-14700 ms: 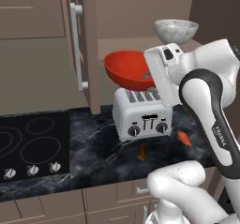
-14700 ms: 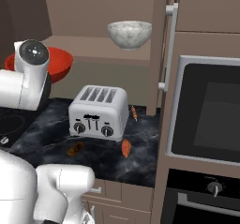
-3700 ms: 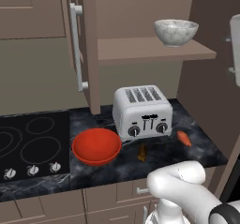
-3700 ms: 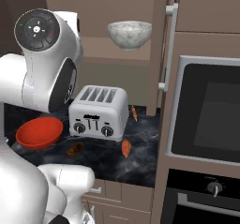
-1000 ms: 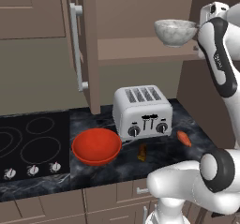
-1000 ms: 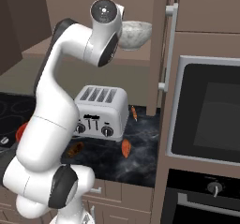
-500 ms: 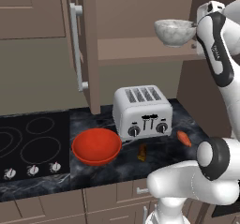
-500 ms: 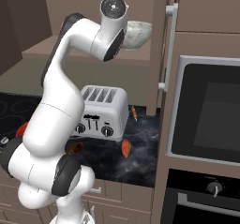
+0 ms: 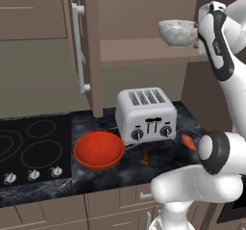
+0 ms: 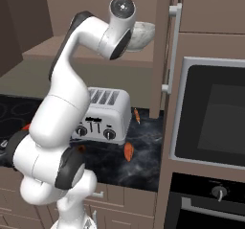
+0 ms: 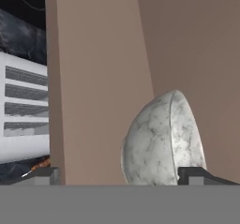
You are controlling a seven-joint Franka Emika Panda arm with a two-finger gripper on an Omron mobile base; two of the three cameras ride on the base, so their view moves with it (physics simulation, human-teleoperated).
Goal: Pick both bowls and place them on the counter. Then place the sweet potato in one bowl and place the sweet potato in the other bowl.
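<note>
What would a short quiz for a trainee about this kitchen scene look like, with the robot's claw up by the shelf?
1. True or false: the red bowl sits on the counter.
2. Where is the marbled bowl? A) on the shelf B) on the cooktop C) on top of the toaster
3. Fill in: the claw, reaching for the marbled bowl, has its jaws ____.

Key:
1. True. It lies between the cooktop and the toaster.
2. A. It stands on the shelf above the toaster.
3. Open. The fingertips stand wide apart, one to each side of the marbled bowl, not yet closed on it.
</note>
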